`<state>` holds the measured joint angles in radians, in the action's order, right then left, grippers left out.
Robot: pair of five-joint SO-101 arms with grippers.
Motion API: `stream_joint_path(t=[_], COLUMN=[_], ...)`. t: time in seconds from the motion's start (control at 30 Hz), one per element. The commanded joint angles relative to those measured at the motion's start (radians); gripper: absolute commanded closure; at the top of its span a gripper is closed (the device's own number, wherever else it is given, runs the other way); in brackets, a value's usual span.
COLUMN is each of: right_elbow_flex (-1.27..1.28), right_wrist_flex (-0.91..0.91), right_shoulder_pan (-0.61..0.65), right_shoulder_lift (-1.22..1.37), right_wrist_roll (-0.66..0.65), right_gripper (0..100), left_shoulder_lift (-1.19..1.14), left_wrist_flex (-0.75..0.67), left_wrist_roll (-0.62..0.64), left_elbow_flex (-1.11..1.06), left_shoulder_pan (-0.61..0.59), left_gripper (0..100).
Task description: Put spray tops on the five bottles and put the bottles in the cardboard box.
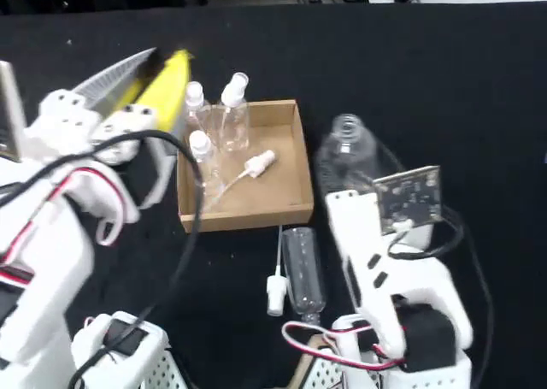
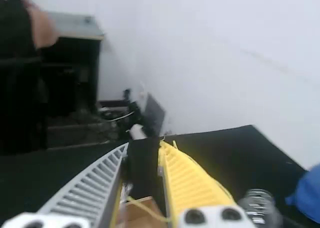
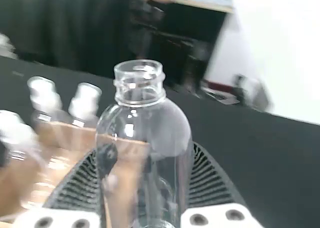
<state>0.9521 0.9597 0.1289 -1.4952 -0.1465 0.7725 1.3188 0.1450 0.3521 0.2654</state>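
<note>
Since the clear bottle [image 3: 145, 138] had a bare neck, the right gripper [image 3: 147, 160] had its jaws clamped on it, holding it upright. The left gripper [image 2: 144, 153], raised near the cardboard box [image 1: 297, 154], had its jaws apart and empty.

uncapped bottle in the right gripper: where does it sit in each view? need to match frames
High view: uncapped bottle upright, just right of the cardboard box.
Left wrist view: its neck beside the left gripper's yellow finger, box between the fingers.
Right wrist view: held in the right gripper, box behind it.
Shared landmark: the cardboard box.
</note>
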Motion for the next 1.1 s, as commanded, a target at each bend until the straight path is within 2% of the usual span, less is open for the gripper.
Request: stream_joint_path(t=[0.0,0.1,0.2,0.33,0.47,0.6,0.73,0.87,1.07], right_elbow_flex=[-0.125,-0.142,-0.139,-0.148,-0.194,-0.254,-0.289,-0.283,-0.283], right_wrist_flex=[0.081,0.124,0.141,0.138,0.14,0.132,0.087,0.018,-0.023], right_shoulder_pan=[-0.207,-0.307,-0.377,-0.47,-0.585,-0.723,-0.819,-0.904,-0.945], right_shoulder_lift=[-0.01,-0.008,-0.007,0.074,0.263,0.472,0.619,0.696,0.805], right_wrist_roll=[-0.035,-0.034,-0.035,-0.035,-0.035,-0.072,-0.155,-0.201,-0.253], right_gripper=[98.4,98.4,98.4,98.4,98.4,98.6,98.7,98.7,98.7], left_shoulder_lift=[-0.02,-0.063,-0.107,-0.181,-0.262,-0.42,-0.585,-0.736,-0.925], left_wrist_flex=[0.066,0.121,0.18,0.233,0.252,0.264,0.253,0.206,0.144], left_wrist_roll=[-0.005,-0.028,-0.13,-0.245,-0.333,-0.419,-0.439,-0.44,-0.44], left_elbow_flex=[0.042,0.042,0.042,0.053,0.042,0.042,0.044,0.044,0.051], left_shoulder_pan=[-0.128,-0.151,-0.125,-0.015,0.125,0.223,0.271,0.269,0.226], left_gripper=[92,92,92,90,82,82,82,82,82])
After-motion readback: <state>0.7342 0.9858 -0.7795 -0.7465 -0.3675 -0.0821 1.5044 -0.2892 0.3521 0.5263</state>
